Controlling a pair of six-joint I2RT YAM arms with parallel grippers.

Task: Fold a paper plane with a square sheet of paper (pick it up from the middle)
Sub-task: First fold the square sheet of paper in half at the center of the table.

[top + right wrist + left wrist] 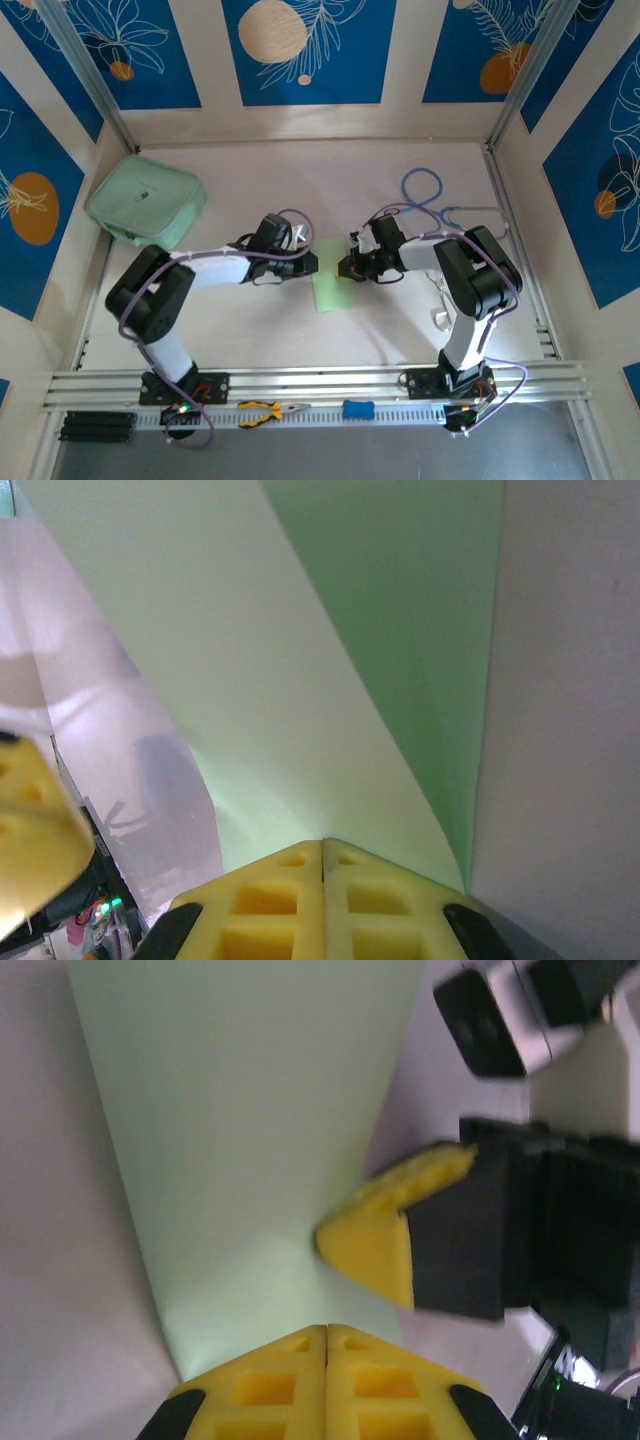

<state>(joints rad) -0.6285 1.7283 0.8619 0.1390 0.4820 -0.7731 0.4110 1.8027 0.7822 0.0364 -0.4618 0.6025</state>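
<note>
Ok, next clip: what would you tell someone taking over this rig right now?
left hand: shut, tips at the left edge of the square sheet of paper.
right hand: shut at the sheet's right edge, where a paler flap rises over a darker layer; can't tell if it is pinched.
Sheet: mid-table, between both hands.
Done: a first fold looks started.
Left: all remaining folds; no plane shape yet.

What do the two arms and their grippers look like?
The left arm and right arm have black joints, white links and looped purple cables. The left gripper and right gripper have black bodies and yellow pads with square recesses.
</note>
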